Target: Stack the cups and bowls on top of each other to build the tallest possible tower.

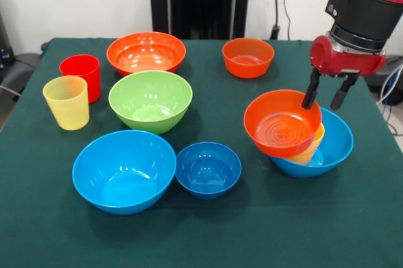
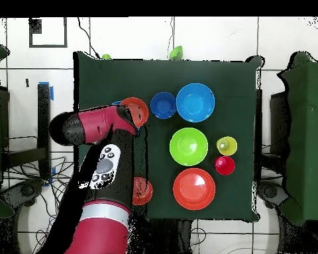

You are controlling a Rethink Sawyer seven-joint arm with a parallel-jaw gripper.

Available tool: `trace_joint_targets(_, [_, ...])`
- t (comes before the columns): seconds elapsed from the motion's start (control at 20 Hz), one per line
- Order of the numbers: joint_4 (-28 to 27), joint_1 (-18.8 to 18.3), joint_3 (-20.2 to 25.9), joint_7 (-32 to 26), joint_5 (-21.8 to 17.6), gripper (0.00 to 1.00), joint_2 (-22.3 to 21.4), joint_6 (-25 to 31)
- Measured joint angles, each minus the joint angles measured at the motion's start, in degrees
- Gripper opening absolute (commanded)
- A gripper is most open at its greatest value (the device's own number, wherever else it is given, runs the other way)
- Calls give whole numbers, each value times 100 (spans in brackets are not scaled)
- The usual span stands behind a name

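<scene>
The tower stands at the right in the front view. Its base is a large light-blue bowl (image 1: 337, 145), which holds the yellow-orange cups (image 1: 312, 148), with a small orange bowl (image 1: 280, 126) tilted on top. My gripper (image 1: 325, 97) is open over that bowl's far rim, one finger inside the rim and one outside. In the overhead view the arm (image 2: 102, 126) hides the gripper and part of the tower; most of the orange bowl shows, with slivers of the blue bowl.
Loose on the green cloth are a red cup (image 1: 80, 74), a pale yellow cup (image 1: 66, 102), a large orange bowl (image 1: 146, 53), a green bowl (image 1: 150, 101), a large light-blue bowl (image 1: 123, 170), a small dark-blue bowl (image 1: 208, 170) and a small orange bowl (image 1: 248, 57).
</scene>
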Motion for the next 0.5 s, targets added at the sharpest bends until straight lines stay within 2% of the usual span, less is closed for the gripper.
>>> trace_joint_targets(0.35, [45,-65,49,0,0,100,-25,0])
trace_joint_targets(0.4, [60,-69,60,0,1,0,-39,0])
trace_joint_targets(0.5, [66,-68,64,0,1,0,-46,-1])
